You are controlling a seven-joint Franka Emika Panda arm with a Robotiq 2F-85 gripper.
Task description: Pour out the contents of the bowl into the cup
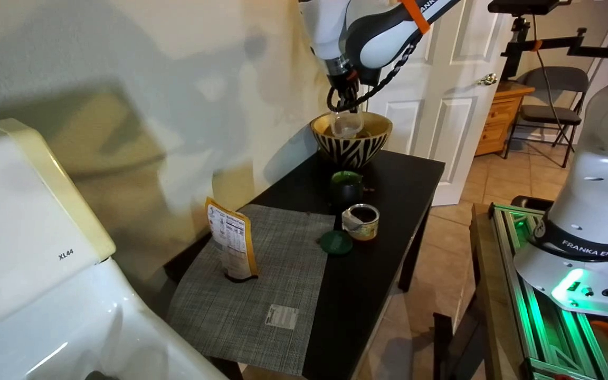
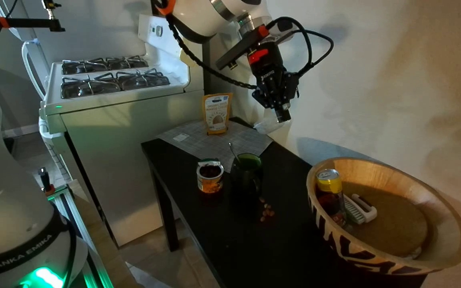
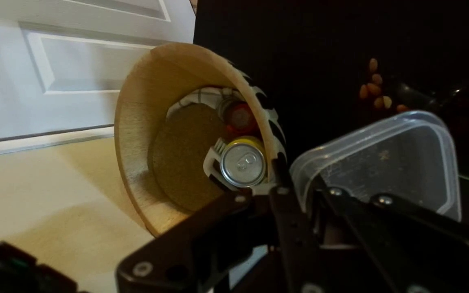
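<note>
Over the table (image 2: 234,256), pincer (image 2: 282,115) tight on clear bowl (image 3: 385,167), its long axis aslant, mouth seemingly wristward.

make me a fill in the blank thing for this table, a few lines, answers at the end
The clear plastic container is held by the ____.
The round lid beside the open tin is ____ in color.
The can with a yellow band is inside the zebra-patterned ____.
The pouch stands on a gray ____.

Missing words: claw; green; bowl; mat.
</note>
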